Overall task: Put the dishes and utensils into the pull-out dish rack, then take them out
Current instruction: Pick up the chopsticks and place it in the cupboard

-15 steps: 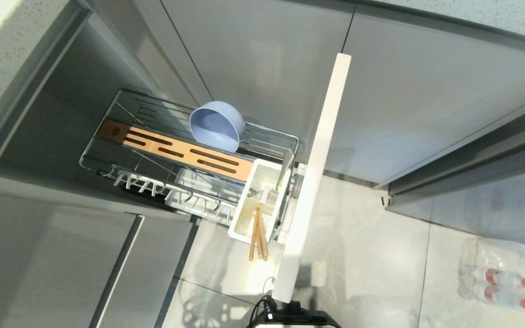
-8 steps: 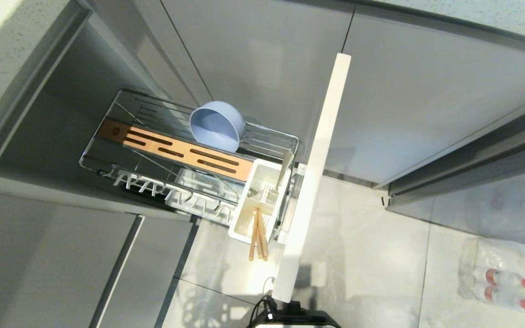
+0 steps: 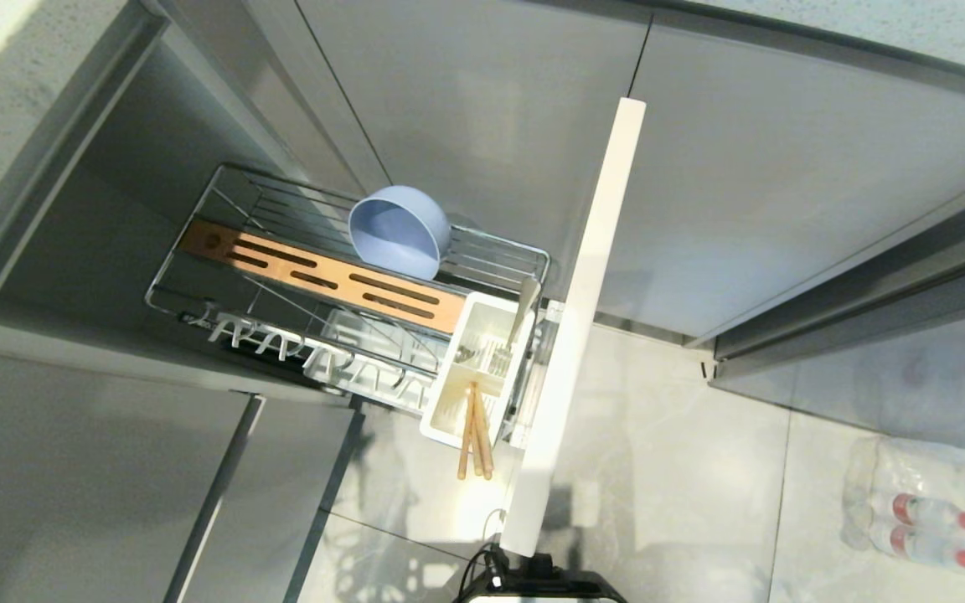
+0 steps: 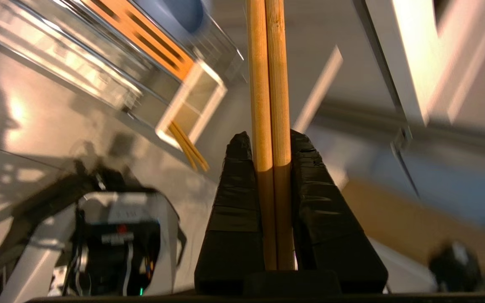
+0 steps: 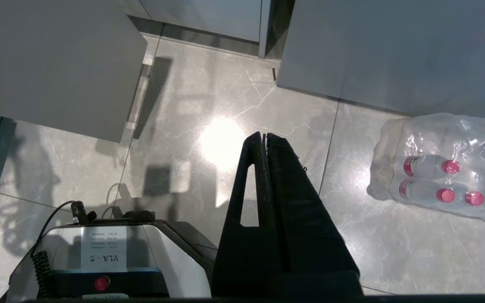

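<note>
Head view: Neither gripper appears here. The pull-out dish rack (image 3: pixel 198 243) stands drawn out from the cabinet, with its white cabinet-front panel (image 3: pixel 583 318) edge-on. A grey-blue bowl (image 3: pixel 399 230) lies tilted on the wire basket, just behind the slotted wooden bar (image 3: pixel 323 276). The white utensil caddy (image 3: pixel 474 368) sits at the panel end of the rack. A metal spoon (image 3: pixel 524 308) stands in its rear compartment, and wooden chopsticks in the caddy (image 3: pixel 476 431) protrude from its front compartment. A shrink-wrapped pack of water bottles (image 3: pixel 926 511) lies on the tiled floor (image 3: pixel 683 469), well apart from the rack.

Left wrist view: The left gripper (image 4: pixel 270 134) is clenched on a pair of held chopsticks (image 4: pixel 270 75). The two sticks lie side by side, touching each other, pressed between the black fingers (image 4: pixel 234 202), and run straight out beyond the fingertips. The picture is blurred beyond the gripper. Well ahead and off to one side is the rack, with the wooden bar (image 4: pixel 141 38), the bowl (image 4: pixel 183 10) and the caddy (image 4: pixel 192 105). The chopsticks in the caddy (image 4: pixel 187 147) are visible there, apart from the grasped pair. The robot base (image 4: pixel 116 240) shows below the gripper.

Right wrist view: The right gripper (image 5: pixel 263 136) is closed, fingers pressed together with nothing between them. It hangs above the floor (image 5: pixel 225 105), pointing down. The robot base (image 5: pixel 107 261) is beside it, and the bottle pack (image 5: pixel 436 176) is off to the other side, apart from the fingers.
</note>
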